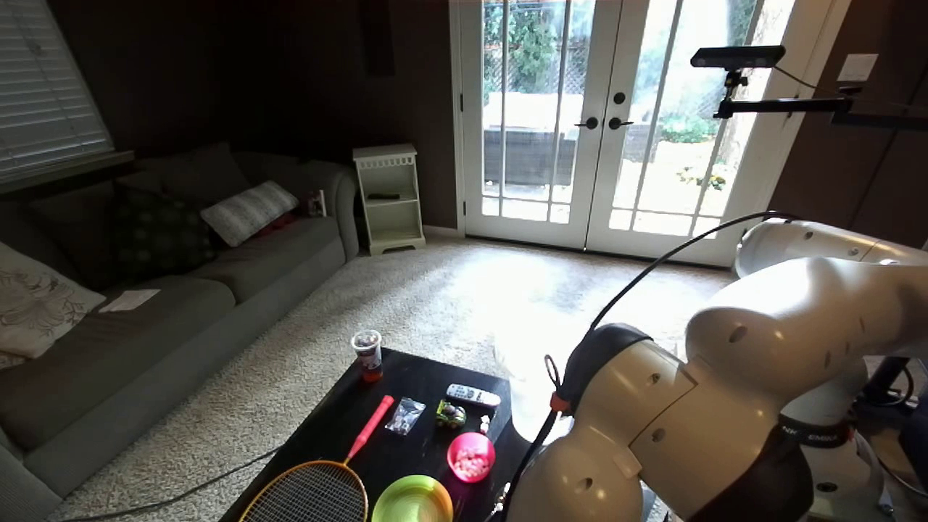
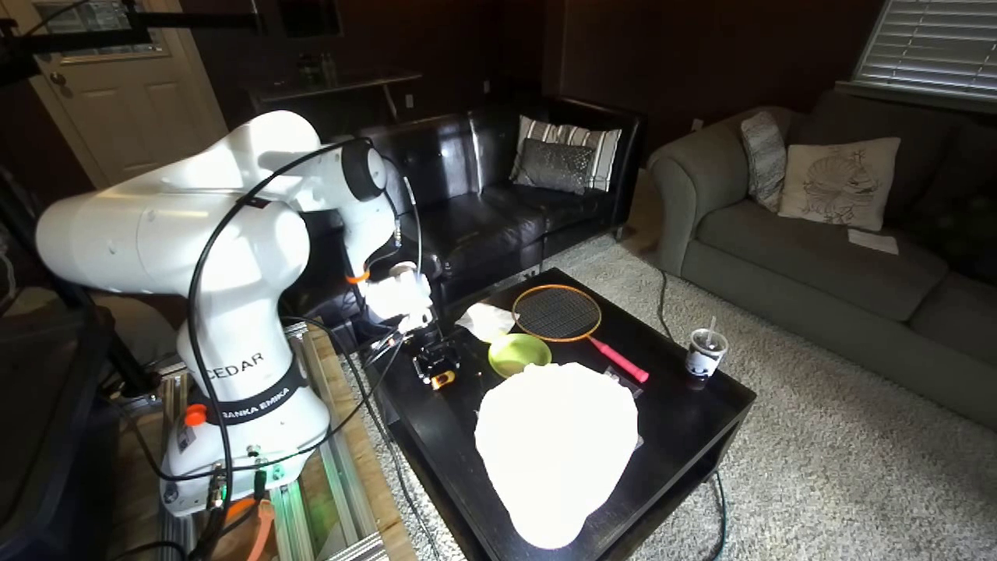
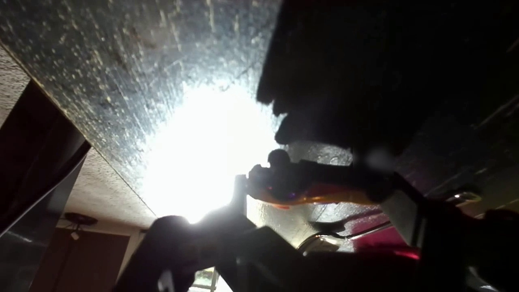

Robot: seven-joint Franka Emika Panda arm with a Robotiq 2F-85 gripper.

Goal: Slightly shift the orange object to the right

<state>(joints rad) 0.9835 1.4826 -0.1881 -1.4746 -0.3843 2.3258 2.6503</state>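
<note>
The orange object shows as a small orange-yellow patch at my fingertips in an exterior view. In the wrist view the orange object is backlit, with a dark upper side and an orange lower edge. It spans the space between my fingers, one finger at each end. My gripper points down at the table edge nearest the robot base. In the wrist view my gripper looks shut on the object. I cannot tell whether the object touches the table. The arm hides the gripper and object in an exterior view.
A green bowl, racket, and clear cup stand on the black table. A pink bowl, remote, green toy and plastic bag are there too. A spoon lies below the object. Strong glare whitens the tabletop.
</note>
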